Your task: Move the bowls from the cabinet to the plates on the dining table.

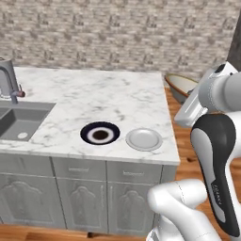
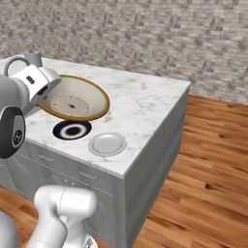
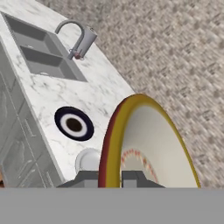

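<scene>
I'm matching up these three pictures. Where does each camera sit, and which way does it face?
Left base view: behind the arm's left, facing the table, black plate and grey plate; arm at right.
Right base view: behind its right, facing the table corner; arm at left, carrying the bowl.
Hand view: on the hand, along the gripper shut on the bowl's rim, toward the sink.
All share both plates.

Base views flank arm, share dining table (image 1: pixel 117 94); hand view close — rolled.
</scene>
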Controlling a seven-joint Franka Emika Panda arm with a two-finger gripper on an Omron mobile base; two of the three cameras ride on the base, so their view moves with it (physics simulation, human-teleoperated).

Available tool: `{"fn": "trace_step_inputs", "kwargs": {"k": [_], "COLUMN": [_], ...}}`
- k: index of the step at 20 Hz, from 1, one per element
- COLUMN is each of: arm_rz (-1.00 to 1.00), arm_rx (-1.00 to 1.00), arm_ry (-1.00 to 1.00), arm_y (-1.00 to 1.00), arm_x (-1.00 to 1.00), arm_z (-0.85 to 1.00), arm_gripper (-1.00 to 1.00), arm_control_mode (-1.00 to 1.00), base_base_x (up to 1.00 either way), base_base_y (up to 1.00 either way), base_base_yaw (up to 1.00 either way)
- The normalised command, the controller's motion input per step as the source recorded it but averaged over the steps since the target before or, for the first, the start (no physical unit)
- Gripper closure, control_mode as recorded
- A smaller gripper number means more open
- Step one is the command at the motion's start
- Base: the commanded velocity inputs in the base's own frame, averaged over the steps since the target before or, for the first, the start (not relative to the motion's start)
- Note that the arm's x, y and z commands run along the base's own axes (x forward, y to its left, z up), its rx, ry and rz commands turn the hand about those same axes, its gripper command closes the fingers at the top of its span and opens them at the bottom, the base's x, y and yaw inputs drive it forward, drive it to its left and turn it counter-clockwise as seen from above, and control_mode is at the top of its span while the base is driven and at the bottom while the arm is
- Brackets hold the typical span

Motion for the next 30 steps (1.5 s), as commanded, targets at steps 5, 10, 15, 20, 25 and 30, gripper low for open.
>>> {"fn": "trace_step_inputs", "kwargs": {"k": [5, 10, 15, 20, 25, 30], "arm_rz": [0.00, 0.00, 0.00, 0.00, 0.00, 0.08], "arm_rx": [0.00, 0.00, 0.00, 0.00, 0.00, 0.00], "arm_ry": [0.00, 0.00, 0.00, 0.00, 0.00, 0.11], "arm_y": [0.00, 0.00, 0.00, 0.00, 0.00, 0.00], "arm_x": [0.00, 0.00, 0.00, 0.00, 0.00, 0.27], "arm_z": [0.00, 0.00, 0.00, 0.00, 0.00, -0.24], "arm_gripper": [1.00, 1.00, 1.00, 1.00, 1.00, 1.00], "arm_control_mode": [1.00, 1.00, 1.00, 1.00, 1.00, -1.00], "base_base_x": [0.40, 0.36, 0.32, 0.37, 0.35, 0.00], "base_base_y": [0.00, 0.01, 0.10, 0.05, 0.00, 0.00], "base_base_yaw": [0.10, 0.10, 0.11, 0.11, 0.11, 0.00]}}
